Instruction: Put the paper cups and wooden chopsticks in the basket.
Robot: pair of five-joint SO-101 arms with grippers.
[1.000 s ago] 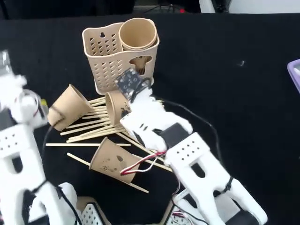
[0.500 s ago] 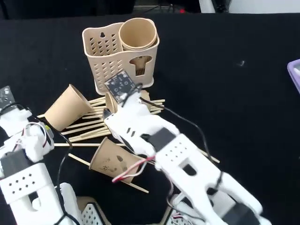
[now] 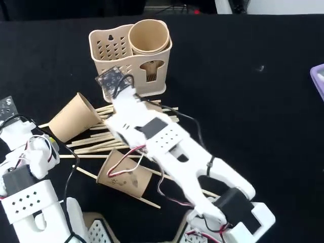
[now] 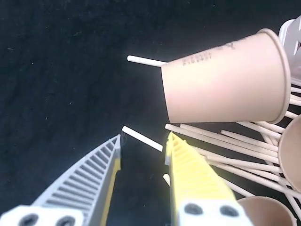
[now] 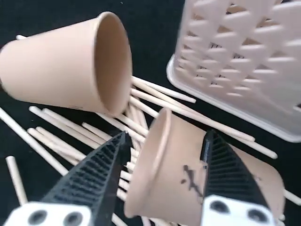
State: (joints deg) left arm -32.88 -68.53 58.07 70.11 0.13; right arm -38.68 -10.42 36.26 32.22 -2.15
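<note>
Saw right gripper [image 5: 167, 136], jaws apart, straddling tan paper cup [image 5: 188, 183] lying sideways on pale wooden chopsticks [image 3: 96, 139], just before beige slotted plastic basket [image 3: 114, 61] near far edge of black table [image 3: 263, 126]. Saw left gripper [image 4: 143, 138] likewise spread over chopstick end. Judged cup light, thin-walled, crushable; advised gentle pinch across rim.

Nothing printed could be read. A faint line of dark characters ran along the side of the paper cup [image 4: 225, 80] just beyond the left gripper [image 4: 144, 137] fingertips. A small dark mark, too blurred to make out, sat on the second paper cup [image 5: 183, 183] between the right gripper [image 5: 167, 135] fingers.
</note>
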